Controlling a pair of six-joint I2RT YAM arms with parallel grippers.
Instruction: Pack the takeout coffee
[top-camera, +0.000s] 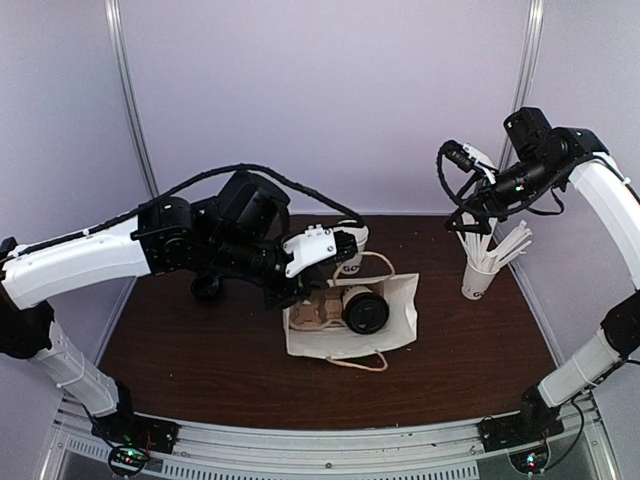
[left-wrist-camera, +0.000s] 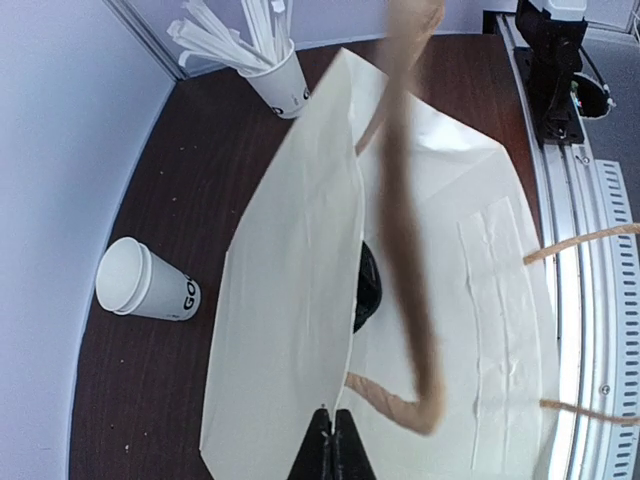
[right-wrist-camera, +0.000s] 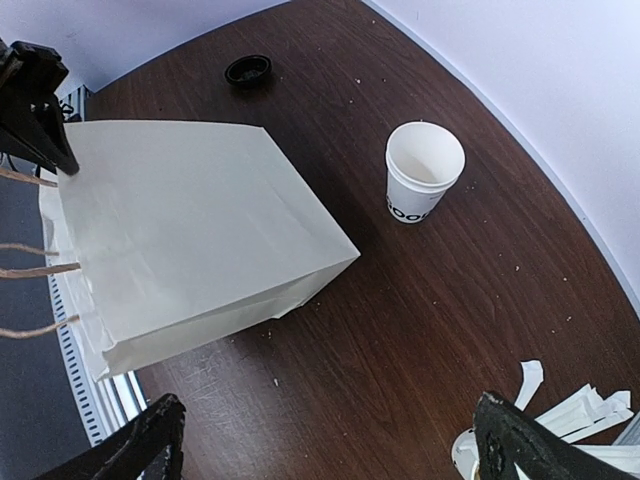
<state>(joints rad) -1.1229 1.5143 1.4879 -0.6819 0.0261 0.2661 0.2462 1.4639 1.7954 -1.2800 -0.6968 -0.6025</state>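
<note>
Closest to the left wrist lens: left gripper (left-wrist-camera: 333, 440), pressed together on the top lip of the paper bag (left-wrist-camera: 290, 300), pinching it. We read the bag as tipped, mouth toward the arm bases. A twisted brown handle (left-wrist-camera: 405, 250) hangs across the mouth.

Inside the bag: brown cup carrier (top-camera: 315, 310), and beside it a lidded cup (top-camera: 365, 310), black lid facing out. One coffee is in, by our reckoning.

Beyond the bag's closed end: open cup (right-wrist-camera: 425, 170), upright on the surface (right-wrist-camera: 400, 330), no lid, inside showing white. Loose lid (right-wrist-camera: 248, 70) lies to the bag's left, apart from it. Stick cup (top-camera: 480, 275) stands well off to the bag's right.

Right gripper (right-wrist-camera: 335, 445): spread wide, holding nothing, up above the surface on the bag's right.

Step in hand, as we judge it: set the tipped bag upright by its lip. To do it well we would:
- Hold the pinch steady and the lip lifted, so the mouth does not sag over the carrier.
- Once the bag stands, bring the right gripper down around the open cup's wall, not its rim, and close gently; thin paper dents.
- Probably fit the lid before the cup goes in.
- Steer under the handle loop, which could snag on entry.
</note>
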